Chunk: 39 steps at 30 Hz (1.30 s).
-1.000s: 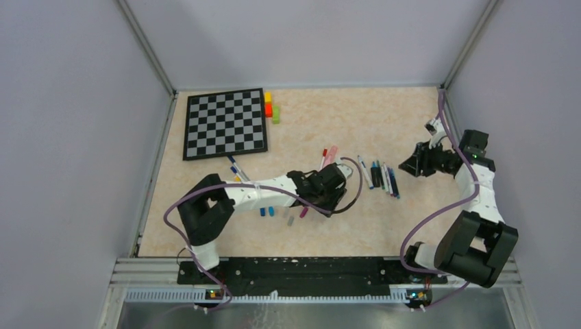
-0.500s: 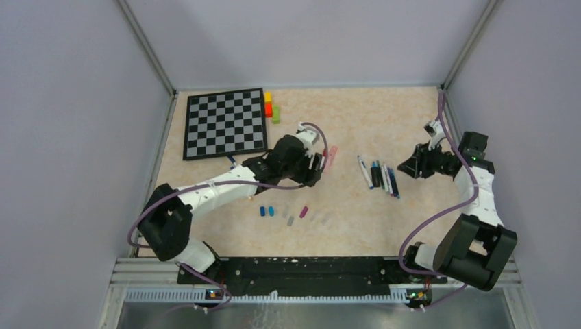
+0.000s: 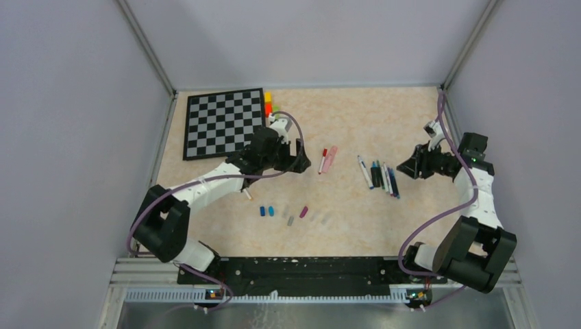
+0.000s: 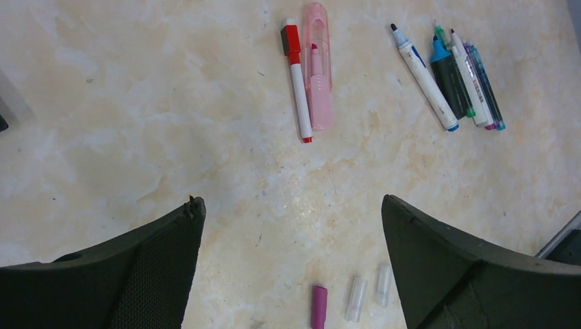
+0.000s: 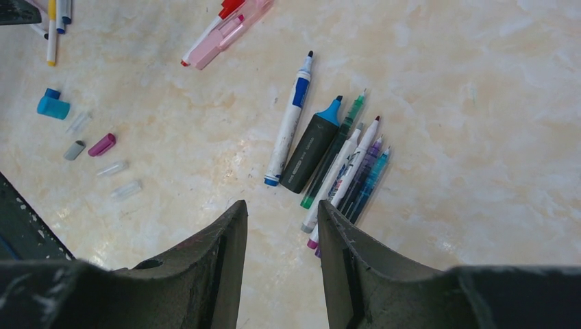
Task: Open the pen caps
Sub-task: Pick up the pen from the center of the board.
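Your left gripper [image 4: 291,200] hangs just right of the chessboard [image 3: 225,123], jaws spread wide and nothing between them. Beyond it on the table [image 4: 137,103], a red pen [image 4: 297,82] and the pink highlighter [image 4: 318,75] lie side by side. The loose pen caps [image 5: 102,144] lie in a row nearer you: blue, grey, magenta, then clear. Further right, a bunch of pens [image 5: 329,161] lies together, tips bare. Your right gripper [image 5: 281,205] hovers just right of that bunch, jaws partly apart, holding nothing.

A chessboard [image 3: 225,123] on the table [image 3: 384,116], coloured blocks [image 3: 268,102] seemingly touching its edge.
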Tool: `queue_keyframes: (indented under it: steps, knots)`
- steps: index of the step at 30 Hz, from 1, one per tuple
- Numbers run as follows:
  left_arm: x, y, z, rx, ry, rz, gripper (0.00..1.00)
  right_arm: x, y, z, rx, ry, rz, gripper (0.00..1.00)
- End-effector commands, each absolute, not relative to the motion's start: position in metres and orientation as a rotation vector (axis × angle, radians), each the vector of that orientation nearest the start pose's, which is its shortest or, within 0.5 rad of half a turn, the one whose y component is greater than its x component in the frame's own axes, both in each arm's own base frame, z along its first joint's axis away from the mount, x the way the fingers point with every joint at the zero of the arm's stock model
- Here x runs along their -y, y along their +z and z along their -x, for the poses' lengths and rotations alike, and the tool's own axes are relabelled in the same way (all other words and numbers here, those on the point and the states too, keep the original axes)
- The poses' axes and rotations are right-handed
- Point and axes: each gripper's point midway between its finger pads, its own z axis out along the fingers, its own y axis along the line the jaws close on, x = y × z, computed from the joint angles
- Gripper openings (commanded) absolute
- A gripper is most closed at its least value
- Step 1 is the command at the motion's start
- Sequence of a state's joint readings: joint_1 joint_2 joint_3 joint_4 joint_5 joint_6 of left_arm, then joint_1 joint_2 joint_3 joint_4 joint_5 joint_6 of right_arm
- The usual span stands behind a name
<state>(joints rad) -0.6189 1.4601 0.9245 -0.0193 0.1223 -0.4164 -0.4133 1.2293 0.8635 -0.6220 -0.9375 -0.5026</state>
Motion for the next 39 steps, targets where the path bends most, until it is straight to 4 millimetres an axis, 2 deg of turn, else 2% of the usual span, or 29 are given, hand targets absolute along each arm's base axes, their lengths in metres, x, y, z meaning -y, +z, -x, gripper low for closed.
queue_keyframes:
  steps: [1, 4, 7, 8, 12, 16, 22, 30, 39]
  knots:
    - [0.287, 0.142, -0.342, -2.207, -0.795, -0.216, 0.99, -0.016, 0.159, -0.290, -2.067, 0.663, 0.468, 0.41]
    - [0.291, 0.136, -0.354, -2.227, -0.792, -0.178, 0.98, -0.015, 0.159, -0.291, -2.067, 0.663, 0.467, 0.41]
    - [0.301, 0.128, -0.359, -2.271, -0.802, -0.220, 0.95, -0.015, 0.158, -0.290, -2.068, 0.663, 0.468, 0.41]
    - [0.305, 0.125, -0.361, -2.287, -0.808, -0.240, 0.90, -0.015, 0.158, -0.290, -2.067, 0.663, 0.469, 0.41]
    - [0.308, 0.103, -0.375, -2.437, -0.704, -0.212, 0.59, -0.015, 0.158, -0.290, -2.067, 0.663, 0.471, 0.41]
    - [0.307, 0.082, -0.387, -2.569, -0.583, -0.184, 0.48, -0.015, 0.158, -0.290, -2.066, 0.661, 0.472, 0.41]
    - [0.324, 0.072, -0.401, -2.580, -0.545, -0.248, 0.46, -0.016, 0.157, -0.290, -2.066, 0.665, 0.473, 0.41]
    - [0.348, 0.056, -0.401, -2.600, -0.551, -0.330, 0.45, -0.016, 0.157, -0.290, -2.066, 0.664, 0.475, 0.41]
    - [0.357, 0.047, -0.403, -2.616, -0.530, -0.356, 0.43, -0.016, 0.156, -0.289, -2.066, 0.665, 0.479, 0.41]
